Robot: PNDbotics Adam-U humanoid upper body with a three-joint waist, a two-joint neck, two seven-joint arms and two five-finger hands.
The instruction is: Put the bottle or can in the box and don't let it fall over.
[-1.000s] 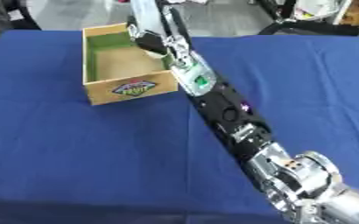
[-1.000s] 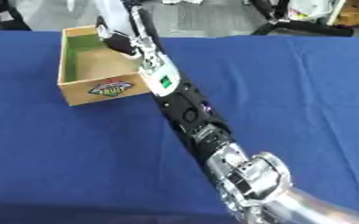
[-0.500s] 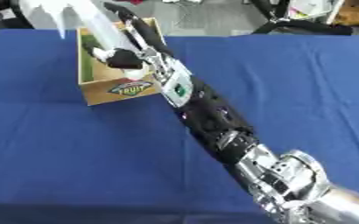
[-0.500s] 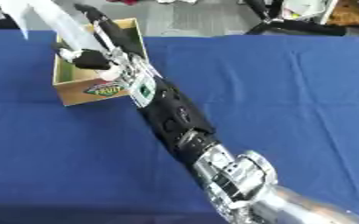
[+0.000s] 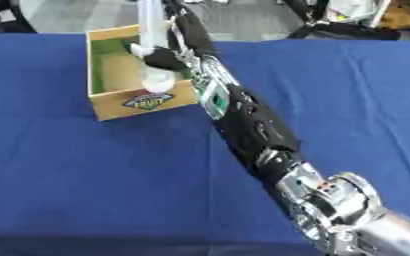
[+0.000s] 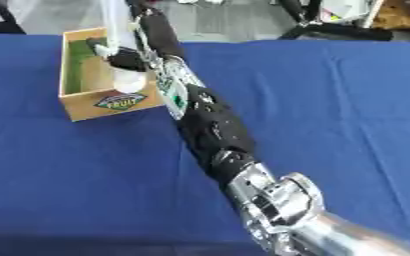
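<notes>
Right hand curled around pale, smooth bottle, upright, base apparently above the wooden box with green lining. Blue cloth counter; grey floor beyond.

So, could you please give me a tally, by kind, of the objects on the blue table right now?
Boxes: 1, the wooden box with a green inside.
Bottles: 0; the white bottle is upright in the air over the box's near edge, with the right hand curled round it.
Total: 1 thing on the blue table.
</notes>
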